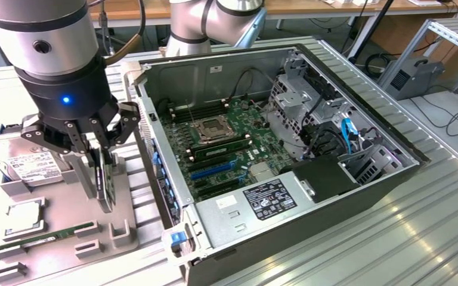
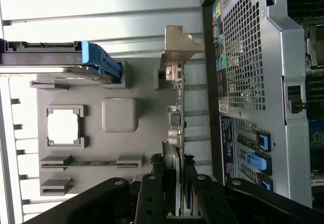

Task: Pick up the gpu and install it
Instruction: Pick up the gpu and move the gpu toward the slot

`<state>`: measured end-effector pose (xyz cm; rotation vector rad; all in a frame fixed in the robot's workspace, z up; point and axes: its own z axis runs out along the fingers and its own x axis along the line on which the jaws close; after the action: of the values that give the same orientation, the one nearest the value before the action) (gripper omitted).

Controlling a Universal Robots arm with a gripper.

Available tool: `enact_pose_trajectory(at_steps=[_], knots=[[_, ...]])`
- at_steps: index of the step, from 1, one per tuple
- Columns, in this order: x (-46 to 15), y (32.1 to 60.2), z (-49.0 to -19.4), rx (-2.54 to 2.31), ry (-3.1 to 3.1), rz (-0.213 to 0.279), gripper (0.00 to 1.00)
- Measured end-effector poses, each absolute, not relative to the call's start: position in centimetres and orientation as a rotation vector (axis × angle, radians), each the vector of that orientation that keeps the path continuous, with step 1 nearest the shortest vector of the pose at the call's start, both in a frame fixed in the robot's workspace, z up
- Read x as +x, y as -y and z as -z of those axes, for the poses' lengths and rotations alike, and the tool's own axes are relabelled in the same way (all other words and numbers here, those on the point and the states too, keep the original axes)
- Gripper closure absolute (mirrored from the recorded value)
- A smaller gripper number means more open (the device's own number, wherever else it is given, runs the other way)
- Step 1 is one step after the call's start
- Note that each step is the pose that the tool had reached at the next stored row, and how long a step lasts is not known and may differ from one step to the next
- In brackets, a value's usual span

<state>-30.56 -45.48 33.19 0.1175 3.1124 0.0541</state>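
Observation:
The gpu (image 1: 105,182) hangs on edge above the grey holder tray (image 1: 54,229), to the exterior view's left of the open PC case (image 1: 293,137). My gripper (image 1: 98,149) hangs straight over it, and its black fingers (image 1: 116,134) press against both faces of the card's upper edge. In the wrist view the gpu (image 2: 176,113) appears edge-on, its silver bracket (image 2: 178,44) at the far end, and the gripper (image 2: 174,172) is shut on it. The card's lower edge is clear of the tray.
On the tray lie a hard drive (image 1: 22,161) with a blue frame (image 2: 101,62), a CPU (image 1: 22,217) and a green RAM stick (image 1: 46,238). The motherboard's blue slots (image 1: 213,171) lie inside the case. The case wall (image 2: 248,57) stands close beside the card.

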Motion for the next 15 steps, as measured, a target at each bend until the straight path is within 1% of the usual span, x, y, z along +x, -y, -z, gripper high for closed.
enact_pose_trajectory(at_steps=[15], knots=[[-30.57, 45.48, -33.55, 0.118, -3.112, -0.054, 0.74]])
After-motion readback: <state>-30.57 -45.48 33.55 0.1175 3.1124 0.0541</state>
